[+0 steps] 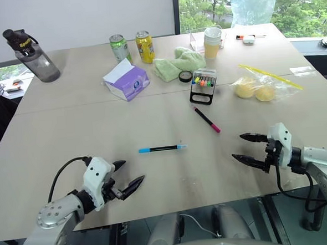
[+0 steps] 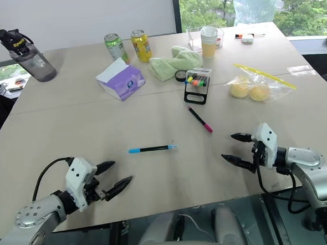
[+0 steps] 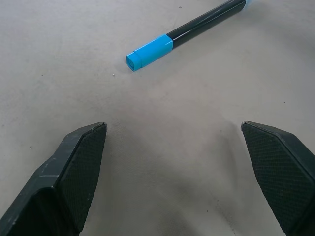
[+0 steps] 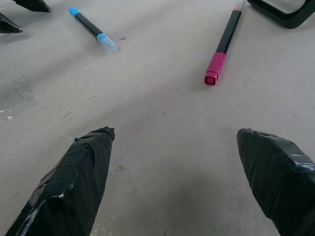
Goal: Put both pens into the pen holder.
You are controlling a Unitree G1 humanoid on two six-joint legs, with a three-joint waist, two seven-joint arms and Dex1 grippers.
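Note:
A black pen with light-blue ends [image 1: 162, 148] lies flat on the table's middle, a short way ahead and to the right of my left gripper [image 1: 128, 178], which is open and empty near the front edge. A black pen with a magenta-pink end [image 1: 206, 119] lies slanted just in front of the pen holder [image 1: 204, 85], a small black stand showing colourful marker caps. My right gripper [image 1: 241, 147] is open and empty, low over the table, to the right of and nearer than the pink pen. The blue pen [image 3: 184, 31] and pink pen [image 4: 222, 45] also appear in the wrist views.
Behind the holder lie a green cloth [image 1: 176, 63], a black tape roll [image 1: 185, 76], a purple-and-white tissue box [image 1: 126, 80], two cans [image 1: 132, 46] and a cup [image 1: 213, 41]. A bagged pair of yellow fruit [image 1: 258, 87] sits right of the holder. A dark bottle [image 1: 34, 55] stands far left.

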